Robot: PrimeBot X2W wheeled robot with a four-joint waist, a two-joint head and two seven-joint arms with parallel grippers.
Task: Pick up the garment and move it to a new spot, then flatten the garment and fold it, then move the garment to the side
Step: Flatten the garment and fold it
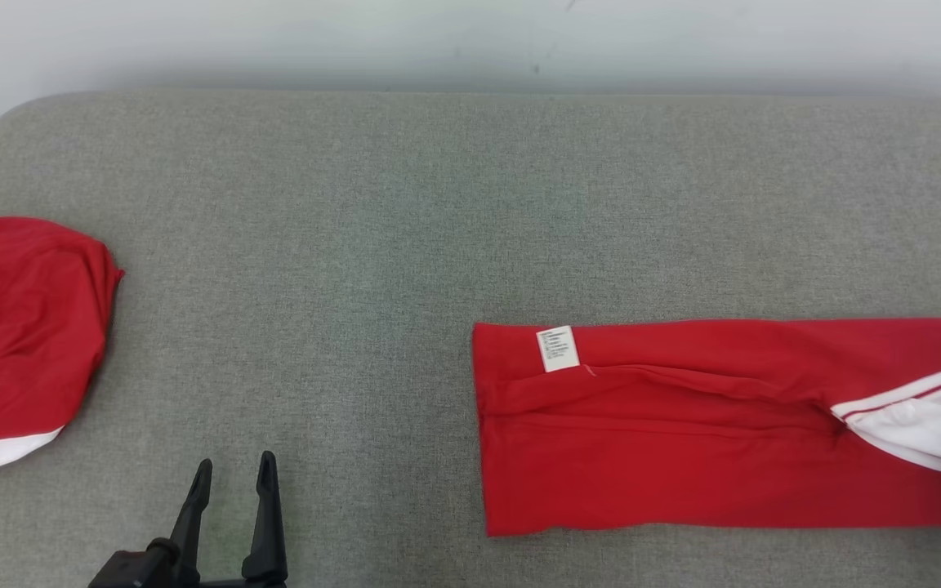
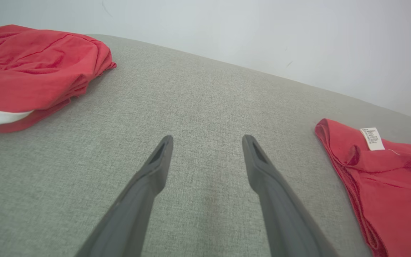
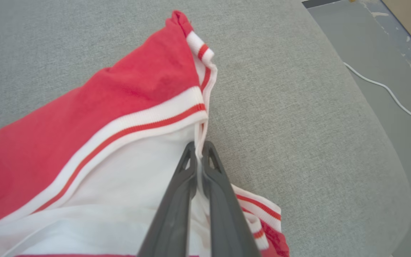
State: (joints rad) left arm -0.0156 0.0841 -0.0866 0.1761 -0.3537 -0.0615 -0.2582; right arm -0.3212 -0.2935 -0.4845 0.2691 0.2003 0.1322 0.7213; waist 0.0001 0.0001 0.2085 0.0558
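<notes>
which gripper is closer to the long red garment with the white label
Right. The right gripper is shut on the garment at its white striped edge. The left gripper is open over the bare grey cushion, apart from the labelled end.

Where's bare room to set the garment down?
Bare: middle of the grey surface, between the bunched red garment and the long red garment, up to the far edge. Open left end effector hovers at its near side. Crowded: right, where the right end effector grips it.
</notes>
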